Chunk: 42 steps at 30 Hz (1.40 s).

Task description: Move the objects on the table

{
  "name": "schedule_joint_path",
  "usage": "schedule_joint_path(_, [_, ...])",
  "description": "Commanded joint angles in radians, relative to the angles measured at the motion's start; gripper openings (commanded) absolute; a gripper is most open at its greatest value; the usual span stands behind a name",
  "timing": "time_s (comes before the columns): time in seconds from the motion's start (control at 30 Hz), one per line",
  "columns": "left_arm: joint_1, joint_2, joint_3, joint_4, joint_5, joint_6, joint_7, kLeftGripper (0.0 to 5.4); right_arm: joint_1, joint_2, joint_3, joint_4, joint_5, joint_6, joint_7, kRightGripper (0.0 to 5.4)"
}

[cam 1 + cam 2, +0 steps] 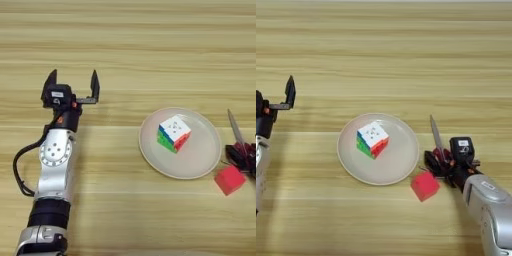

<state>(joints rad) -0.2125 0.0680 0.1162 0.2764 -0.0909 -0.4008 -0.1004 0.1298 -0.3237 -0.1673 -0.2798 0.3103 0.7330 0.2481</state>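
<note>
The multicoloured puzzle cube (372, 139), white face up, sits in the middle of a round off-white plate (399, 161) on the wooden table (386, 55). Just right of the plate are the scissors (435, 131), their silver blade pointing away from me. My right gripper (440, 161) is closed around their red handles. My left gripper (73, 83) hovers open well to the left of the plate, its two black fingers spread wide with nothing between them.
A small red block (424, 186) lies on the table at the plate's near right rim, just beside my right gripper. The wood behind the plate is bare.
</note>
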Motion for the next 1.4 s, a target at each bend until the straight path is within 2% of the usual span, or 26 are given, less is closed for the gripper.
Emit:
schedule_joint_path(0.03, [-0.009, 0.004, 0.001, 0.008, -0.006, -0.005, -0.006, 5.40, 0.018, 0.028, -0.004, 0.017, 0.053, 0.105, 0.006, 3.83])
schedule_joint_path(0.23, [-0.011, 0.005, 0.003, 0.015, -0.008, -0.007, -0.008, 5.40, -0.016, 0.034, -0.042, 0.002, 0.098, 0.132, -0.005, 3.82])
schedule_joint_path(0.63, [-0.011, 0.005, 0.003, 0.018, -0.008, -0.009, -0.007, 5.40, -0.060, 0.039, -0.097, 0.009, 0.119, 0.109, -0.031, 3.82])
schedule_joint_path(0.97, [-0.011, 0.007, 0.003, 0.020, -0.008, -0.012, -0.008, 5.40, -0.067, 0.025, -0.072, -0.030, 0.085, 0.050, -0.036, 3.82])
schedule_joint_path(1.23, [-0.014, 0.006, 0.003, 0.029, -0.007, -0.018, -0.008, 5.40, -0.081, 0.016, -0.061, -0.073, 0.059, 0.028, -0.041, 3.82])
schedule_joint_path(1.4, [-0.014, 0.006, 0.002, 0.033, -0.006, -0.022, -0.007, 5.40, -0.094, 0.014, -0.059, -0.106, 0.064, 0.037, -0.044, 3.82])
